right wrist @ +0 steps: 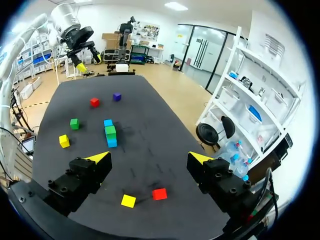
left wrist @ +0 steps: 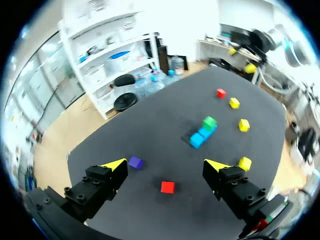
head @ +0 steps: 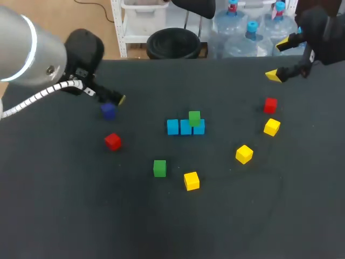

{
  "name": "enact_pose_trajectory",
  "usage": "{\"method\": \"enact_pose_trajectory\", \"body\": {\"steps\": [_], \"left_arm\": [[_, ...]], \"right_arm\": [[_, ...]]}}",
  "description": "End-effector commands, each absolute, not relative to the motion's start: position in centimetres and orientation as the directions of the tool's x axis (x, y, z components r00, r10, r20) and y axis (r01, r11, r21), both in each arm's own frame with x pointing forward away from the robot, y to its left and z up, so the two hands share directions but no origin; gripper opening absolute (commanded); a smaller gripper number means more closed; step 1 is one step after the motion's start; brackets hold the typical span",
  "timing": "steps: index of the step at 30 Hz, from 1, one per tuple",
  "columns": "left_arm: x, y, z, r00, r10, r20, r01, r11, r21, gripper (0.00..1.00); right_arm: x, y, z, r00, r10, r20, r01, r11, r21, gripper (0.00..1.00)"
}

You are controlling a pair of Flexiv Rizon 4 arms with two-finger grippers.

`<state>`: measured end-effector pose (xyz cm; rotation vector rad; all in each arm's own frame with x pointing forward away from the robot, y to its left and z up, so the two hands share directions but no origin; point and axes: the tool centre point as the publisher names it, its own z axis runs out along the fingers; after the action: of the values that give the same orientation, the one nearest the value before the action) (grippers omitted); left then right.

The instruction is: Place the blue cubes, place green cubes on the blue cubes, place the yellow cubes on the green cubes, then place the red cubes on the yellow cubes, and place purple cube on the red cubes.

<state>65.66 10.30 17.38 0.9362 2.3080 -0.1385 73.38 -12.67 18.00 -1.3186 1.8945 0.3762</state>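
Observation:
Three blue cubes (head: 186, 128) stand in a row at mid table, with a green cube (head: 194, 118) on top of them. A second green cube (head: 159, 168) lies loose in front. Yellow cubes sit at the front (head: 191, 181) and to the right (head: 244, 154) (head: 271, 127). One red cube (head: 112, 141) lies at the left, another (head: 270, 105) at the right. My left gripper (left wrist: 166, 166) hangs open above the purple cube (head: 108, 110). High over the table's far right corner, my right gripper (right wrist: 150, 158) is open and holds nothing.
The table (head: 64, 216) is a dark mat, bare along its front. In the right wrist view a red cube (right wrist: 159, 193) and a yellow cube (right wrist: 128, 200) lie below the fingers.

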Motion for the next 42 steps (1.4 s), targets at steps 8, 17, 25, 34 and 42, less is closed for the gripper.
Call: {"method": "enact_pose_trajectory", "body": {"steps": [8,17,25,34,42], "left_arm": [[59.6,8.1,10.7,0.127,0.947,0.296,0.945,-0.206,0.255,1.0],[57.7,4.7,8.1,0.337,0.841,0.424,0.898,-0.422,0.123,1.0],[56.9,1.0,7.4,0.548,0.74,0.39,0.809,-0.588,-0.022,1.0],[56.2,0.6,6.6,0.634,0.75,0.189,0.771,-0.594,-0.23,1.0],[56.5,0.2,5.2,0.509,0.861,0.006,0.835,-0.492,-0.246,1.0]], "right_arm": [[73.4,-12.7,18.0,-0.155,-0.657,-0.738,-0.89,0.417,-0.184,1.0],[73.4,-12.7,18.0,-0.155,-0.657,-0.738,-0.89,0.417,-0.184,1.0],[73.4,-12.7,18.0,-0.155,-0.657,-0.738,-0.89,0.417,-0.184,1.0],[73.4,-12.7,18.0,-0.155,-0.657,-0.738,-0.89,0.417,-0.184,1.0],[73.4,-12.7,18.0,-0.155,-0.657,-0.738,-0.89,0.417,-0.184,1.0]]}}
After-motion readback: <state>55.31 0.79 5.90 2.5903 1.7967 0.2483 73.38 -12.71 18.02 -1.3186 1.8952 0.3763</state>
